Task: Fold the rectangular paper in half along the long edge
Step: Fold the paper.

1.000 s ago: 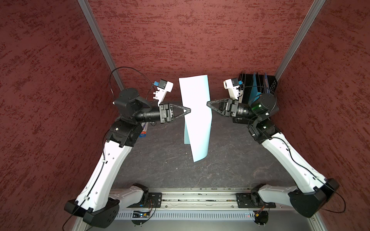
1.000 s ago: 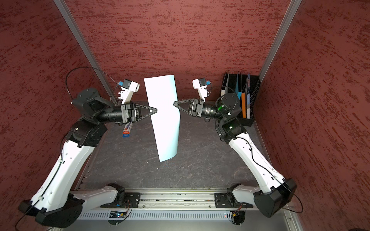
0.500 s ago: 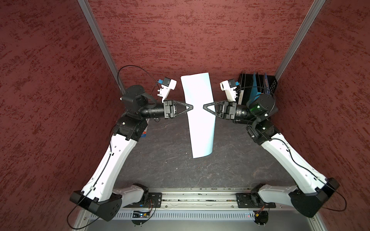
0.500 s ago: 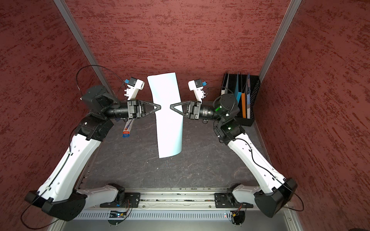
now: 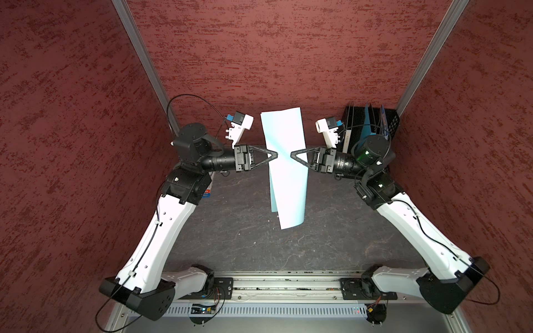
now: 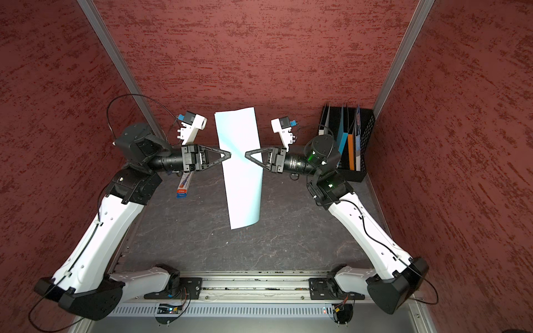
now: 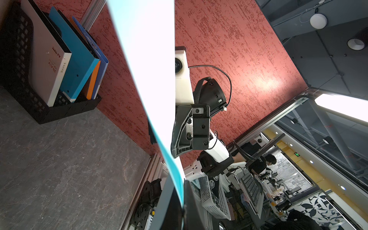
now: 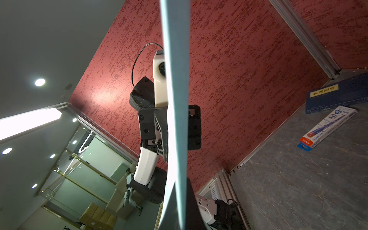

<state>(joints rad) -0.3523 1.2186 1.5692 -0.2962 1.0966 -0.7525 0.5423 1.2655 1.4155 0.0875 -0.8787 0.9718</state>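
the fingers of the left gripper [image 5: 275, 155] are pressed together on the rectangular paper [image 5: 287, 178] near its left edge. the right gripper [image 5: 292, 153] is pinched on the same sheet from the right, and the two tips nearly face each other. the paper is held up in the air between them, in the middle of the scene toward the far wall, over the table [image 5: 230, 230]. at its near end two layers show, one stopping short of the other, so the halves look loosely doubled and not yet matched. to do this well, i'd keep both pinches level and bring the long edges flush before creasing. only then lower the sheet flat and press the bend, staying clear of the file rack [image 5: 372, 129] at the far right.
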